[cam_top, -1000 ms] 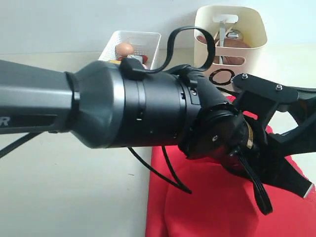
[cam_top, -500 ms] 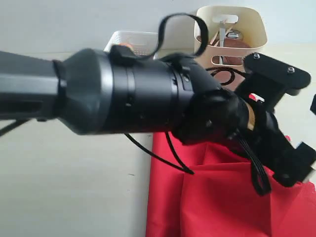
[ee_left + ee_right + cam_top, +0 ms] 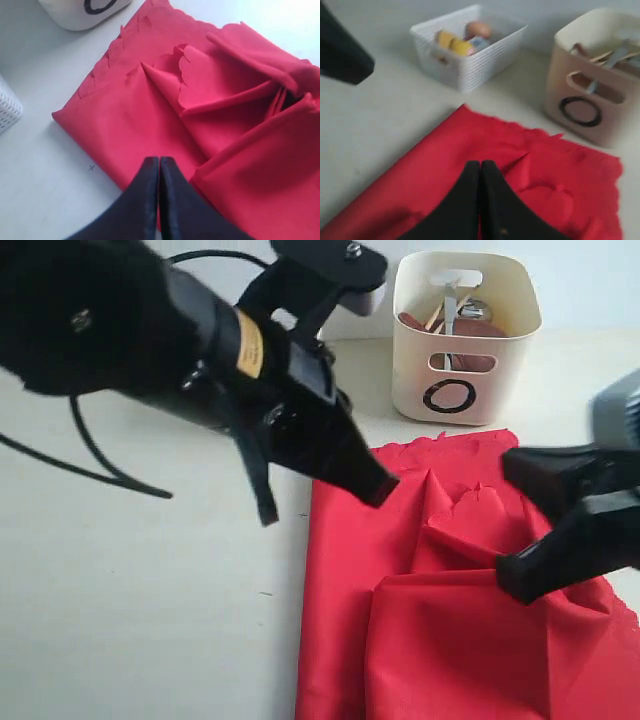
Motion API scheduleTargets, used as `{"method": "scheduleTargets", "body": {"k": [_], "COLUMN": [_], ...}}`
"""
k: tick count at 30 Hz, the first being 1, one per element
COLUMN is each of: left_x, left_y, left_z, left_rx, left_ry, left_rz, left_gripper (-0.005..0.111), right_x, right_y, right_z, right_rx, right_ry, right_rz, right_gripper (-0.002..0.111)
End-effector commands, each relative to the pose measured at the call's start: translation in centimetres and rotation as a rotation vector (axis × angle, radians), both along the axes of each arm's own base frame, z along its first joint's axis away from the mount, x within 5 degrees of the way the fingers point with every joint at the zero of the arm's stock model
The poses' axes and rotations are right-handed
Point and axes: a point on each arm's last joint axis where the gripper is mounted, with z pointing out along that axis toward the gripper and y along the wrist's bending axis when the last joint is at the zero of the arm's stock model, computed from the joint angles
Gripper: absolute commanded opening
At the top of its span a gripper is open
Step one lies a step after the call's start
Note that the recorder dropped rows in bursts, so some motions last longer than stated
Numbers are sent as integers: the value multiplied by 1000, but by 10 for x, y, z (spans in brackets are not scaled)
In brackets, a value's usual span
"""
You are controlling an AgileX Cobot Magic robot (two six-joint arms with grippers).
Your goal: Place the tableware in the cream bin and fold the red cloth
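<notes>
Folding step, judging by the layout: red cloth (image 3: pixel 440 640) spread on the worktop (image 3: pixel 150 620), partly doubled over, rumpled at the middle. Left end effector (image 3: pixel 159 161) and right end effector (image 3: pixel 481 164) both pinched shut, empty, poised over it. Next, probably: open, pinch a scalloped edge, draw it flat across. Beyond, tableware (image 3: pixel 458 302) inside the cream bin (image 3: pixel 465 370); white basket (image 3: pixel 470 65) of food alongside, clear of the fold.

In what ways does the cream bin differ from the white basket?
The cream bin is taller, with smooth walls; the white basket is lower, with finely perforated walls. The bin bears a black O mark below an oval cutout; the basket shows no mark. The bin holds utensils; the basket holds an egg and yellow items. Both are open-topped and stand beyond the red cloth.
</notes>
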Motion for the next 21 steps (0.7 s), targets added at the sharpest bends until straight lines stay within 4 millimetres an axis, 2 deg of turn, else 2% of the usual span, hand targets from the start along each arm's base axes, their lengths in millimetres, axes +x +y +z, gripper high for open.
{"method": "scheduleTargets", "body": {"k": [1, 5, 9, 12, 16, 18, 21], "left_x": [-8, -11, -10, -9, -8, -8, -7], "left_y": [13, 16, 13, 12, 10, 9, 9], "left_z": [-29, -68, -95, -106, -120, -126, -138], "left_rx": [-33, 5, 62, 89, 121, 137, 169], "left_ry": [-14, 33, 83, 102, 123, 134, 155], "left_rz": [-3, 3, 7, 7, 5, 5, 4], "left_gripper": [1, 1, 1, 1, 1, 1, 1], "right_x": [23, 59, 87, 97, 105, 111, 122], "right_y": [40, 63, 68, 59, 45, 37, 17], "right_z": [-28, -53, -83, -104, -120, -118, -102], "right_rx": [-72, -159, -305, -433, -584, -656, -735], "right_ry": [220, 318, 338, 333, 289, 228, 102], "right_rz": [189, 154, 52, -57, -199, -278, -497], "right_gripper": [0, 0, 0, 0, 0, 0, 0]}}
